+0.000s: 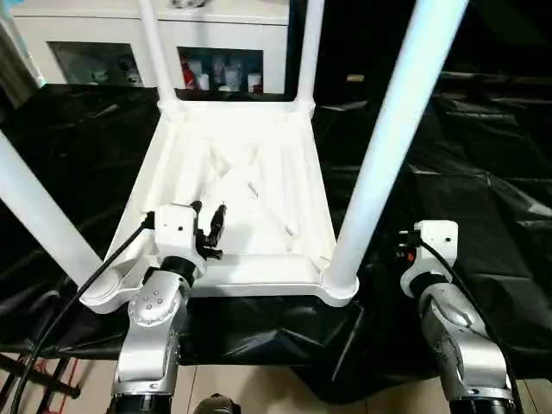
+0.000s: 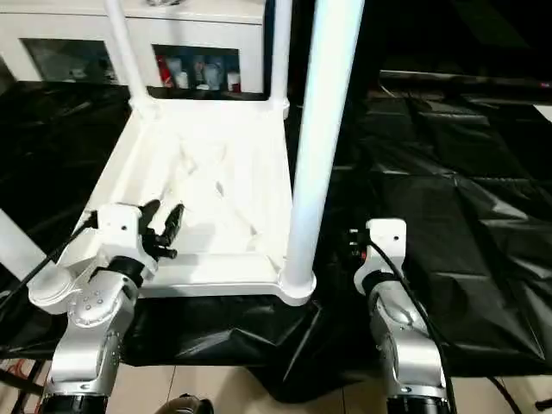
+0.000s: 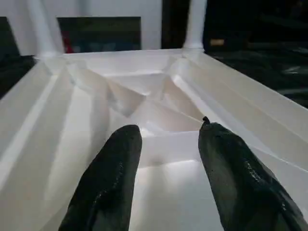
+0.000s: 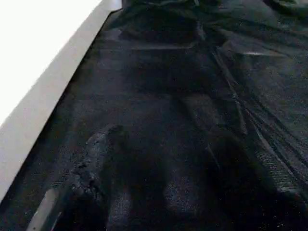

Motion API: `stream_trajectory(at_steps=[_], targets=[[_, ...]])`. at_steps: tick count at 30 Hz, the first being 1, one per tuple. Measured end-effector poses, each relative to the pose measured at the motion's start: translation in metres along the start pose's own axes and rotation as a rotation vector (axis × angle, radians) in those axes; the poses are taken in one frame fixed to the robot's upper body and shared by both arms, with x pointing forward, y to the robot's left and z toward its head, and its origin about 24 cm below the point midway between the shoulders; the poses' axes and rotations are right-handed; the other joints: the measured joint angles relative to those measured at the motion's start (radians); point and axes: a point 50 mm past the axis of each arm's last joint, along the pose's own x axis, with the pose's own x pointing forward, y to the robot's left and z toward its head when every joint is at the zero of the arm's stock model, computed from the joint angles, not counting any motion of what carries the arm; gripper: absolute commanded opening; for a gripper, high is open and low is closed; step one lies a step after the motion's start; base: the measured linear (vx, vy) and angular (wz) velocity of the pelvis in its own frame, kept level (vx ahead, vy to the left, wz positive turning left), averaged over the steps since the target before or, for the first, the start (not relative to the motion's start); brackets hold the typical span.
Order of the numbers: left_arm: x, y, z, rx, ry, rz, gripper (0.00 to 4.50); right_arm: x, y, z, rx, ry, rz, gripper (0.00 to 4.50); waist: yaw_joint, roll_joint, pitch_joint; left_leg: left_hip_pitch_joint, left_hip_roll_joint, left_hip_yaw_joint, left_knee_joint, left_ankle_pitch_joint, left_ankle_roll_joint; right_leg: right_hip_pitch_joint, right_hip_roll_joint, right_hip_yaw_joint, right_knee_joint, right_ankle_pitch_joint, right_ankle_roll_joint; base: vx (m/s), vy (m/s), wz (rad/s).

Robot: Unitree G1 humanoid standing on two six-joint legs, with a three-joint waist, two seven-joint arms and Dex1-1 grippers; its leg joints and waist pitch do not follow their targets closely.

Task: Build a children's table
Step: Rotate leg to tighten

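On the black-draped work table (image 1: 483, 172) the white tabletop (image 1: 250, 172) lies upside down, ribbed underside up, with four white legs (image 1: 392, 129) standing upright in its corner sockets. Over its near edge hovers the left gripper (image 1: 211, 226), its two black fingers (image 3: 110, 183) spread apart with nothing between them. Right of the tabletop, the right gripper (image 4: 163, 183) sits over the black cloth, jaws parted and empty.

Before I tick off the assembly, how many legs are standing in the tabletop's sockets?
4. Far left leg and far right leg stand at the back corners of the tabletop; near right leg and near left leg at the front corners.
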Motion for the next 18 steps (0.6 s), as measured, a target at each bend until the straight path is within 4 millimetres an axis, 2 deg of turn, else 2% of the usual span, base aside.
stream_trajectory(at_steps=[2, 3, 5, 6, 7, 8, 9, 10, 11, 12, 13, 14, 15, 16, 17, 18], targets=[[0.001, -0.002, 0.002, 0.004, -0.009, -0.007, 2.28, 0.000, 0.000, 0.003, -0.002, -0.012, -0.001, 3.11, 0.001, 0.007, -0.011, -0.040, 0.002, -0.004, 0.028, 0.007, 0.007, -0.035, 0.004, -0.003, 0.015, 0.014, 0.006, -0.035, 0.009, 0.00], [0.001, -0.003, 0.004, 0.005, -0.014, -0.009, 2.28, 0.000, 0.000, 0.004, -0.003, -0.015, -0.002, 3.11, 0.003, 0.009, -0.020, -0.076, 0.002, -0.006, 0.046, 0.012, 0.017, -0.063, 0.004, -0.010, 0.025, 0.020, 0.004, -0.069, 0.017, 0.00], [0.001, -0.004, 0.004, 0.006, -0.009, -0.012, 2.28, 0.000, -0.001, 0.003, -0.003, -0.011, -0.006, 3.11, 0.005, 0.009, -0.024, -0.113, 0.003, -0.016, 0.062, 0.017, 0.033, -0.094, 0.004, -0.014, 0.031, 0.033, 0.001, -0.146, 0.022, 0.03], [0.000, -0.003, 0.002, 0.008, 0.001, -0.009, 2.28, 0.000, -0.001, 0.003, -0.003, -0.010, -0.007, 3.11, 0.008, 0.012, -0.024, -0.125, 0.006, -0.020, 0.065, 0.022, 0.043, -0.100, 0.003, -0.018, 0.021, 0.043, -0.007, -0.170, 0.030, 0.04], [-0.002, -0.001, -0.001, 0.010, 0.011, -0.005, 2.28, 0.000, 0.000, 0.003, -0.003, -0.007, -0.006, 3.11, 0.010, 0.016, -0.020, -0.122, 0.011, -0.020, 0.066, 0.019, 0.038, -0.096, -0.001, -0.026, 0.012, 0.048, -0.005, -0.190, 0.056, -0.04], [-0.006, 0.001, -0.005, 0.014, 0.027, 0.001, 2.28, 0.001, 0.001, 0.002, -0.001, -0.007, -0.001, 3.11, 0.009, 0.027, -0.011, -0.105, 0.019, -0.020, 0.075, 0.015, 0.031, -0.078, -0.007, -0.050, -0.001, 0.044, 0.000, -0.210, 0.046, -0.22], [-0.009, 0.004, -0.007, 0.018, 0.037, 0.010, 2.28, 0.001, 0.004, 0.003, -0.002, -0.009, 0.007, 3.11, 0.003, 0.038, -0.003, -0.091, 0.026, -0.025, 0.072, 0.013, 0.028, -0.053, -0.009, -0.070, 0.008, 0.014, 0.006, -0.210, 0.046, -0.22], [-0.007, 0.005, -0.004, 0.029, 0.030, 0.008, 2.28, -0.001, 0.003, 0.001, 0.000, -0.007, 0.001, 3.11, 0.024, 0.038, 0.007, -0.089, 0.028, -0.014, 0.070, 0.012, 0.027, -0.051, -0.017, -0.075, 0.117, -0.064, -0.008, -0.221, 0.052, -0.10], [-0.005, 0.002, 0.002, 0.027, 0.004, -0.008, 2.28, -0.005, -0.003, -0.005, -0.005, 0.016, -0.025, 3.11, 0.063, 0.030, 0.007, -0.088, 0.034, 0.022, 0.068, 0.012, 0.027, -0.042, -0.018, -0.077, 0.216, -0.126, -0.029, -0.185, -0.001, 0.18], [-0.007, 0.000, 0.013, 0.013, -0.050, -0.013, 2.28, -0.007, -0.009, -0.007, -0.018, 0.026, -0.047, 3.11, 0.119, -0.010, -0.002, -0.101, 0.039, 0.075, 0.066, 0.013, 0.027, 0.011, -0.001, -0.038, 0.258, -0.217, -0.030, -0.185, -0.001, 0.18], [-0.011, 0.000, 0.014, 0.000, -0.066, -0.008, 2.28, -0.004, -0.011, 0.001, -0.031, 0.001, -0.056, 3.11, 0.123, -0.040, -0.007, -0.115, 0.034, 0.084, 0.105, 0.006, 0.014, 0.020, 0.013, 0.005, 0.278, -0.302, -0.018, -0.067, -0.189, 0.37], [-0.023, 0.004, 0.000, -0.024, -0.010, 0.013, 2.64, -0.003, -0.011, 0.008, -0.045, -0.020, -0.049, 3.28, 0.139, 0.005, -0.005, -0.104, 0.010, -0.014, 0.172, -0.025, 0.009, 0.023, 0.016, 0.014, 0.281, -0.299, -0.013, 0.004, -0.105, 0.26], [-0.031, 0.005, -0.008, -0.057, 0.019, 0.003, 2.64, -0.006, -0.013, 0.007, -0.045, -0.019, -0.047, 3.39, 0.148, 0.021, -0.005, -0.076, -0.022, -0.076, 0.202, -0.047, -0.002, 0.039, 0.017, 0.025, 0.272, -0.285, -0.009, 0.004, -0.105, 0.26], [-0.033, 0.004, -0.006, -0.071, 0.013, -0.015, 2.64, -0.012, -0.015, 0.000, -0.038, -0.004, -0.047, 3.39, 0.154, 0.026, -0.004, -0.047, -0.035, -0.100, 0.180, -0.076, -0.015, 0.046, 0.024, 0.032, 0.253, -0.272, -0.008, -0.061, 0.058, 0.30], [-0.033, 0.004, 0.001, -0.076, -0.016, -0.025, 2.70, -0.015, -0.017, -0.001, -0.028, -0.003, -0.042, 3.48, 0.156, 0.032, 0.002, -0.030, -0.030, -0.091, 0.144, -0.082, -0.032, 0.051, 0.036, 0.043, 0.225, -0.254, -0.012, -0.151, 0.024, 0.52], [-0.036, 0.004, 0.008, -0.072, -0.046, -0.034, 2.85, -0.017, -0.021, -0.002, -0.022, 0.006, -0.027, 3.57, 0.152, 0.025, 0.006, -0.020, -0.021, -0.071, 0.104, -0.074, -0.028, 0.061, 0.039, 0.048, 0.183, -0.230, -0.017, -0.151, 0.024, 0.52]])
